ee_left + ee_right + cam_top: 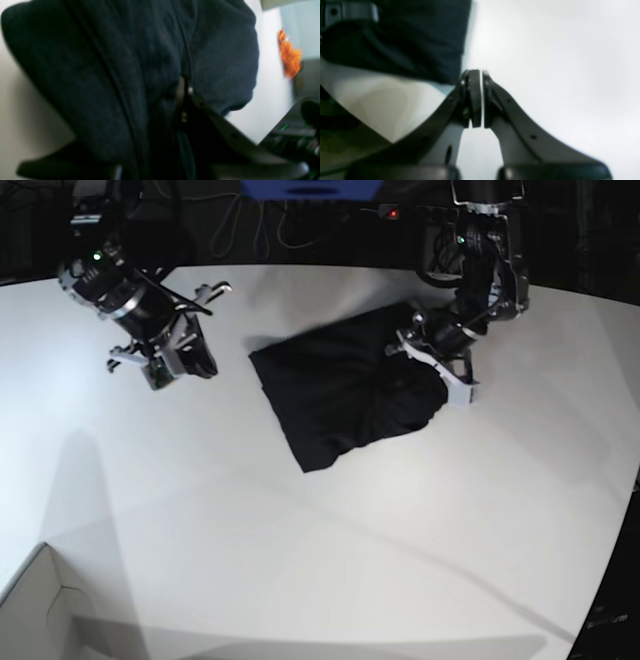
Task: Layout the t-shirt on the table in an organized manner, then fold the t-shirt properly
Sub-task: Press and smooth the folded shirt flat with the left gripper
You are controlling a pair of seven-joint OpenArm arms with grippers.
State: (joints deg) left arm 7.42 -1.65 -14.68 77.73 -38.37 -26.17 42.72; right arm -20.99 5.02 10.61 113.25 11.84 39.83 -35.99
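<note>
The plain black short-sleeved t-shirt (345, 393) of thin soft fabric lies on the large smooth white table (320, 540), a little beyond the middle of it and nearer the side of the left arm. In the base view it forms a rumpled, roughly four-sided heap, with folds bunched along the edge nearest that arm and a flatter corner pointing toward the near side of the table.

The left gripper (440, 370), black with pale finger plates, is down at that bunched edge of the shirt. Its wrist view is filled with dark cloth (130, 75) that hangs over and between the fingers (225, 127), and the picture there is blurred, so the fingers appear to be pinched on a fold of the shirt, though the contact itself is hidden by the fabric.

The right gripper (165, 360) is well apart from the shirt, above bare table on the other side. In its wrist view the two black finger pads (475, 97) stand pressed almost together with only a hairline of light between them and nothing in their grasp (482, 98); a piece of the black shirt (420, 37) shows beyond them.

A corner of a white cardboard box (40, 610) sits at the near edge of the base view. A small, blurred orange object (290, 56) shows past the table in the left wrist view.
</note>
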